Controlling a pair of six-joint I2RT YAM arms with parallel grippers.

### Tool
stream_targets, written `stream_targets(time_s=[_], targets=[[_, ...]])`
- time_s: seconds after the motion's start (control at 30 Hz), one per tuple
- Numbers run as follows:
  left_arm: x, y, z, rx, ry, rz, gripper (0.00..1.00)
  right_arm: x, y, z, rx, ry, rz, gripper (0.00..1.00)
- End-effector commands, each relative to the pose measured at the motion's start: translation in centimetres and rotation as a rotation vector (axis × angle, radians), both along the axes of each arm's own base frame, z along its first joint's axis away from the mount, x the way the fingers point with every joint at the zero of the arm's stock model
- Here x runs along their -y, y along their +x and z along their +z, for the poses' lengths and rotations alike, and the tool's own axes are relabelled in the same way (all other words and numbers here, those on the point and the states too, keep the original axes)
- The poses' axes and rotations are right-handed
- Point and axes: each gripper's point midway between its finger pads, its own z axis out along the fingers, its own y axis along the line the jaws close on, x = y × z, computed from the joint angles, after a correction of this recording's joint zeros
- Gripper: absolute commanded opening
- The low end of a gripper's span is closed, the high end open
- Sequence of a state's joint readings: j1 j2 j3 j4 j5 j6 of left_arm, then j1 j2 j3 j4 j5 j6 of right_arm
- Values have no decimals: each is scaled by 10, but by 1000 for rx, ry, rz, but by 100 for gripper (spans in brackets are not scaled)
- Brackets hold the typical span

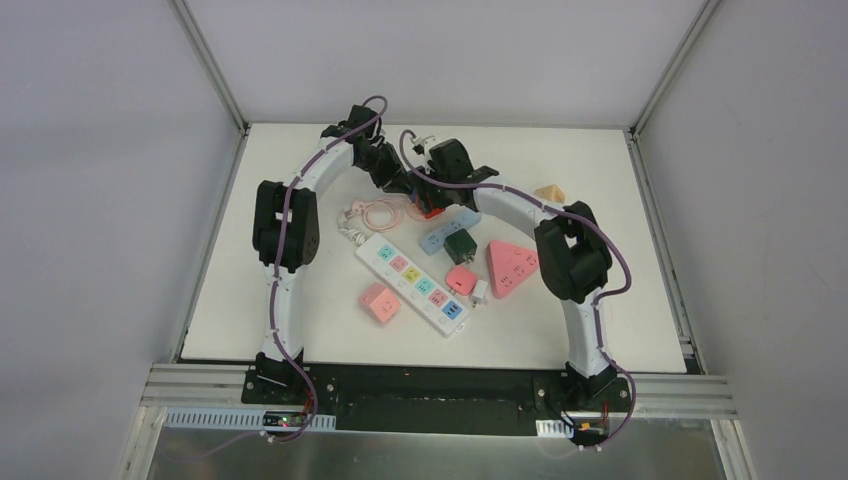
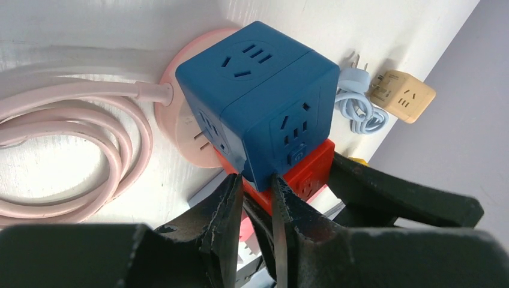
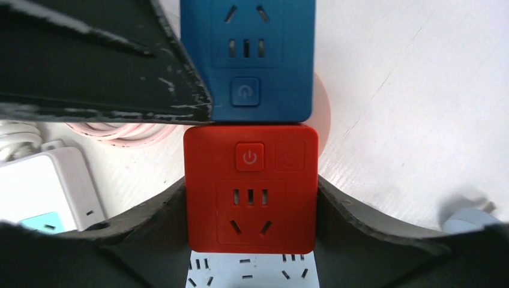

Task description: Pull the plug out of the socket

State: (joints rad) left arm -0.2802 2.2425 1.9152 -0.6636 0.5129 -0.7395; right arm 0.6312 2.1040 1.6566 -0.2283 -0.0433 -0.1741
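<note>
The right hand [image 3: 250, 186] clamps the red cube [image 3: 250, 210] by its sides, toward the far middle of the desk [image 1: 620, 200]. The blue cube [image 2: 258, 102] sits flush against it. The left hand [image 2: 257, 180] is clenched at the blue cube's edge, seemingly gripping nothing.

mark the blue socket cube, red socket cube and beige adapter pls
blue socket cube [image 2: 243, 63], left wrist view, top face by the slots
red socket cube [image 3: 250, 198], right wrist view, centre of front face
beige adapter [image 2: 403, 96], left wrist view, slotted side face
</note>
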Motion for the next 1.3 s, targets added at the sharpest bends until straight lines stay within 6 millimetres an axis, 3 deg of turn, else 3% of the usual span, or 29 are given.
stream_targets(time_s=[0.0,0.3,0.57,0.7,0.9,1.03,1.27], targets=[[-24,-67,-81,-291,220,-60,23,-37,24,128,401,91,50,0],[-24,-67,-80,-297,220,-61,23,-38,25,151,456,87,31,0],[-24,-67,-80,-309,229,-55,24,-40,24,191,328,368,25,0],[-24,-67,-81,-317,232,-57,24,-32,30,191,252,447,-2,0],[-20,-63,-77,-299,204,-62,24,-20,33,181,256,405,-42,0],[-8,-46,-53,-213,120,-71,26,2,40,183,287,374,-104,0],[3,-3,21,13,-66,-67,39,59,57,179,284,371,-289,0]])
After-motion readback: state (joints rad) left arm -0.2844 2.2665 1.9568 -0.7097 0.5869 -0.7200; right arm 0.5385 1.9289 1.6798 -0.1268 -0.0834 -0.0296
